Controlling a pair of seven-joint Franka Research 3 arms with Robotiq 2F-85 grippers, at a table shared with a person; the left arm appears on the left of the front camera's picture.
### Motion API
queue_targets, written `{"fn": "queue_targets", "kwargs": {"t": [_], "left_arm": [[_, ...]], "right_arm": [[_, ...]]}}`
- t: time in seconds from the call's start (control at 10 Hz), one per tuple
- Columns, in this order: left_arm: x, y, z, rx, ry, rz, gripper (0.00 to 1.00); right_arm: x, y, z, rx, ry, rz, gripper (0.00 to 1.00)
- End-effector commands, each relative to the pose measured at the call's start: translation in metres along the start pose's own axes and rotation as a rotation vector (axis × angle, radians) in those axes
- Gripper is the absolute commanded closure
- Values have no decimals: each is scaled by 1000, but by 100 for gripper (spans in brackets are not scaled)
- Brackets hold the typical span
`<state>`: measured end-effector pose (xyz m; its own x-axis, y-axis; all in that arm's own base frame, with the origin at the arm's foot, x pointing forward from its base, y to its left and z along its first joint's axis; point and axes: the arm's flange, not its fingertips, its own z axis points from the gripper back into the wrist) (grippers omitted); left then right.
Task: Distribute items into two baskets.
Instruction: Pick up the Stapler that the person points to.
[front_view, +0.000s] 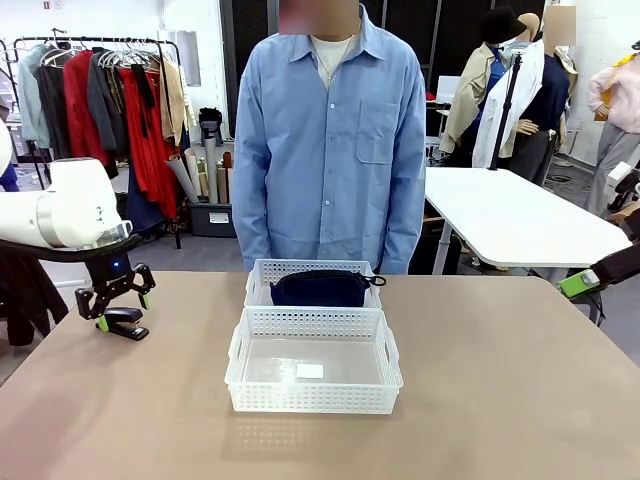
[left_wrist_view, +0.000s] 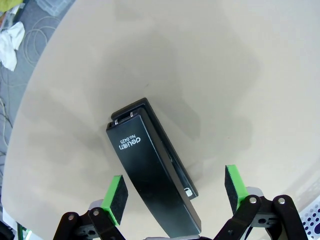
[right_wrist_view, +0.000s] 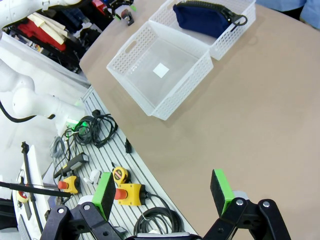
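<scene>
Big basket (front_view: 315, 398): stands mid-table (front_view: 500, 400), long side toward the robot, a small white label (front_view: 310, 371) on its floor. Small basket (front_view: 262, 270): sits right behind the big basket, seemingly touching its far wall, long sides parallel. Pouch (front_view: 320, 289): lies in the small basket, just beyond the big basket's far rim, spans nearly the whole width, with the zip pull (front_view: 375, 281) draped over the right end wall. Stapler (front_view: 124, 324): lies flat on the table well left of the big basket, about level with its far rim. Left gripper (left_wrist_view: 175, 192): hovers just above the stapler, fingers released and spread wide, green pads (left_wrist_view: 116, 199) on either side of the stapler and apart from it, grasps nothing. Right gripper (right_wrist_view: 162, 192): hangs well right of the big basket, fingers likewise released and wide, nothing between the pads. Person (front_view: 330, 150): stands beyond the big basket, straight behind the small one, in a light blue shirt.
</scene>
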<state>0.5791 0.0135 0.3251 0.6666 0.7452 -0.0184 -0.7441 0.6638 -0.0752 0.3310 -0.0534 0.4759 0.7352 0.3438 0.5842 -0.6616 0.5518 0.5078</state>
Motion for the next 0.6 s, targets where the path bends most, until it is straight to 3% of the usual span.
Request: {"fn": "queue_targets", "kwargs": {"t": [0.0, 0.2, 0.5], "left_arm": [[1, 2, 0, 30, -5, 11, 0], [0, 1, -3, 49, -2, 3, 30], [0, 0, -5, 72, -9, -1, 88]], "right_arm": [[2, 1, 0, -6, 3, 1, 0], [2, 1, 0, -6, 3, 1, 0], [2, 1, 0, -6, 3, 1, 0]]}}
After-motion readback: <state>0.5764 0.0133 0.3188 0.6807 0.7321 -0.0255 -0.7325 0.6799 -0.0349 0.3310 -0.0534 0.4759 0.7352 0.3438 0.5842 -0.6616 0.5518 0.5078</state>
